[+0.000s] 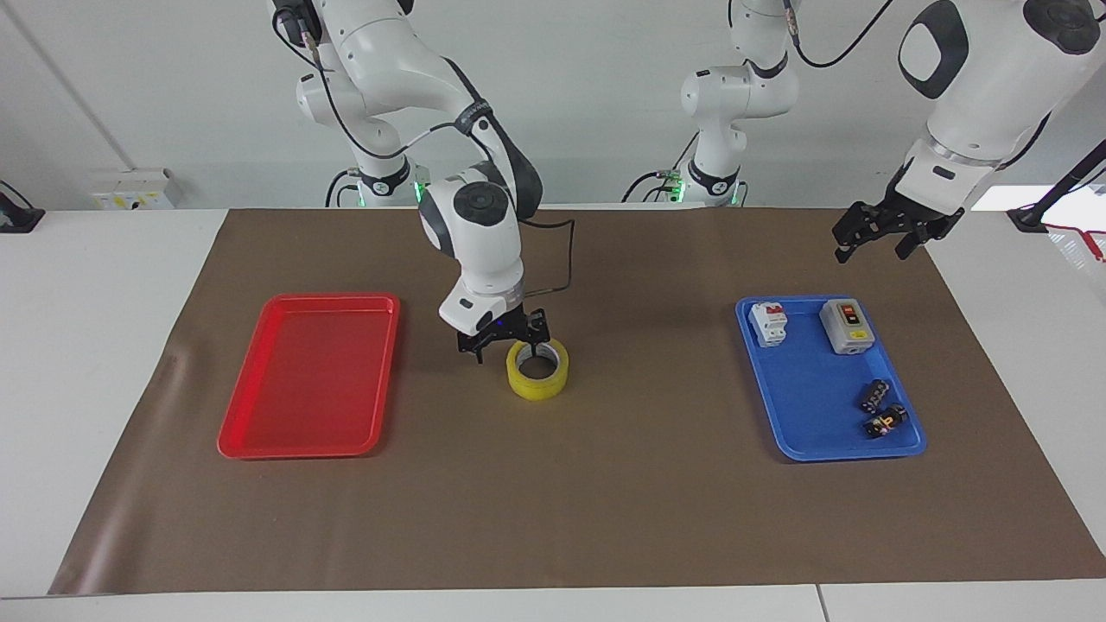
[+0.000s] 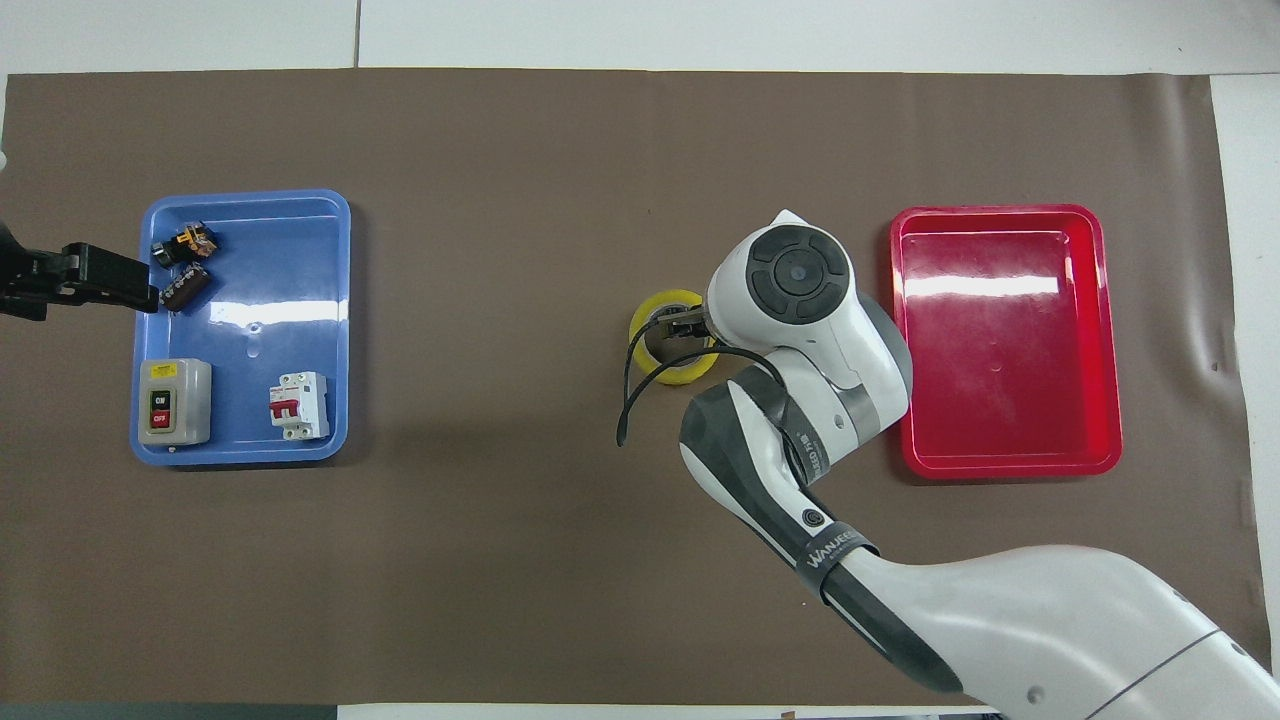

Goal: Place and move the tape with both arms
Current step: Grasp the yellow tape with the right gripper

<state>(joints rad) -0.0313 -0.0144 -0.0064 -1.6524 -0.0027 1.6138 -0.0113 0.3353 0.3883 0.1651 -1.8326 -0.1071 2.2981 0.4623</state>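
Right tool (image 1: 505, 339) open at the tape (image 1: 537, 377) rim, contact unclear; left tool (image 1: 890, 235) open, empty.

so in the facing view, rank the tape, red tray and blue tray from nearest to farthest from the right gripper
1. The tape, mid-table: the open right gripper is at its rim, toward the robots' side.
2. The red tray, at the right arm's end of the table, beside the tape.
3. The blue tray, at the left arm's end; the left gripper hangs open near it.
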